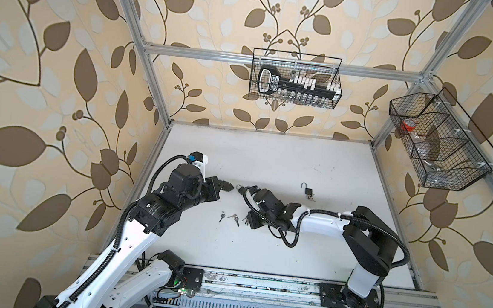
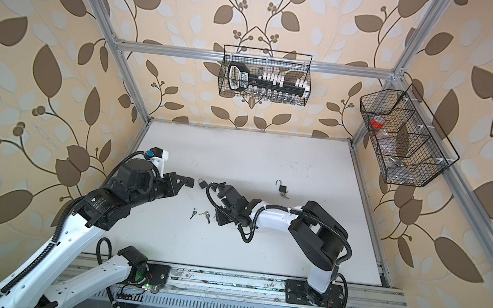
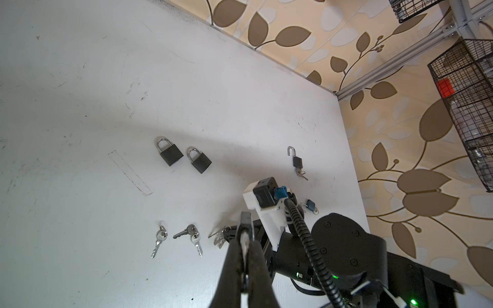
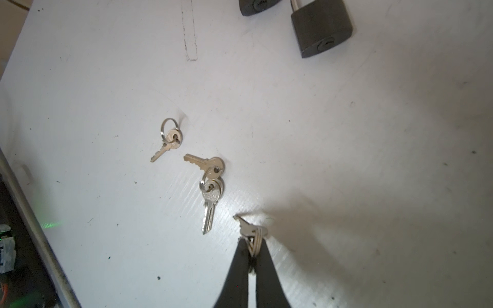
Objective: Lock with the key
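Note:
My right gripper [image 4: 251, 246] is shut on a small bunch of silver keys [image 4: 250, 231], pinched at their heads low over the white table; in both top views it sits mid-table [image 1: 246, 220] [image 2: 216, 217]. Two closed dark padlocks [image 3: 170, 154] [image 3: 200, 161] lie side by side further back; the nearer one [image 4: 321, 29] shows its keyhole. My left gripper [image 3: 245, 226] is shut, with nothing held that I can make out, and hovers above the table left of the padlocks [image 1: 229, 186].
Two loose key sets [image 4: 169, 140] [image 4: 210, 184] lie left of the held bunch. An open padlock with a key in it [image 1: 307, 190] and a small blue padlock [image 3: 310, 205] lie to the right. Wire baskets hang on the back rail [image 1: 299, 55] and right rail [image 1: 465, 134].

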Controlling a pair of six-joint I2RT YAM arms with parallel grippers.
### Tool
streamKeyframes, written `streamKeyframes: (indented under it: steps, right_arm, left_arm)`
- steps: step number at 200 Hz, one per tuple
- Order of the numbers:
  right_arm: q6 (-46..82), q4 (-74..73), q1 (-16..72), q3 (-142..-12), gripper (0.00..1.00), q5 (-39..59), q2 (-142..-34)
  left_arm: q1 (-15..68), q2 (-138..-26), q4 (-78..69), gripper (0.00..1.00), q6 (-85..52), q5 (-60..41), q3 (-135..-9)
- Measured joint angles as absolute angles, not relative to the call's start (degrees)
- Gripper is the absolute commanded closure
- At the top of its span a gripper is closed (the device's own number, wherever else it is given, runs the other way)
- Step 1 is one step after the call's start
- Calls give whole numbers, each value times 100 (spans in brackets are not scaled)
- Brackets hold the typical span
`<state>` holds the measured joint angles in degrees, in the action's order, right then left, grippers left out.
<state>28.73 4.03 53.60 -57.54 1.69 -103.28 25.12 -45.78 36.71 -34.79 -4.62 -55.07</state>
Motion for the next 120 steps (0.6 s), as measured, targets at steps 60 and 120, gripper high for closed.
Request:
streamKeyframes:
  steps: [60, 120]
  right_arm:
    - [2860, 596, 5360, -5754, 76, 16, -10326]
    - [2797, 701, 5360, -5398, 62, -615, -9338]
  left_arm:
    - [2512, -4574, 3645, 100, -3481, -589, -5494]
    - [2510, -4560, 3162, 100, -3474, -1256, -5229]
